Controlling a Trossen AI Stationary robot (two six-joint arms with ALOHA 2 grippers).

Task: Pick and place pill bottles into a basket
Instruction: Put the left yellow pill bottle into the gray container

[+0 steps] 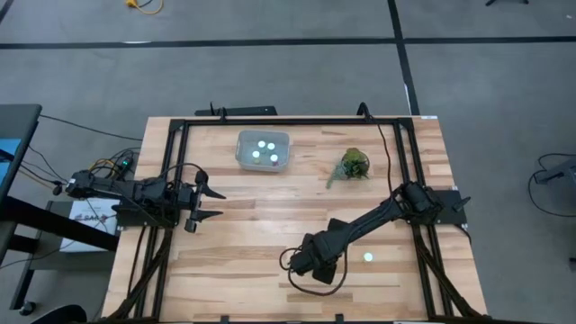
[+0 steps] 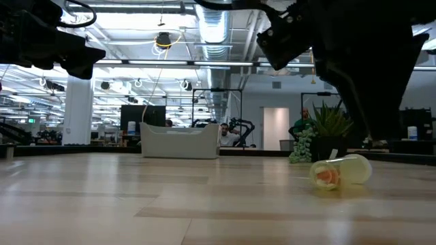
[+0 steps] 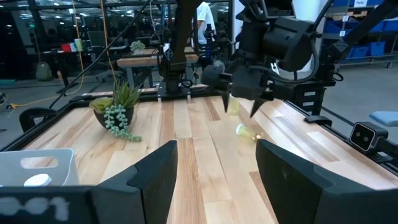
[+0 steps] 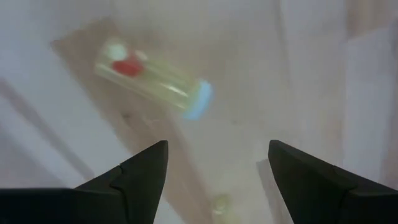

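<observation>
My right gripper (image 4: 214,180) released, jaws spread, hovering over near table. Pill bottle (image 4: 152,78) lies on its side just ahead, long axis crosswise to jaws. Left gripper (image 1: 205,202) open, far off (waits). Basket (image 1: 263,150) far-left, four bottles inside.

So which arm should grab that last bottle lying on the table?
Probably the right: its open gripper hovers near the lying bottle, while the left gripper waits open at the table's far left.
</observation>
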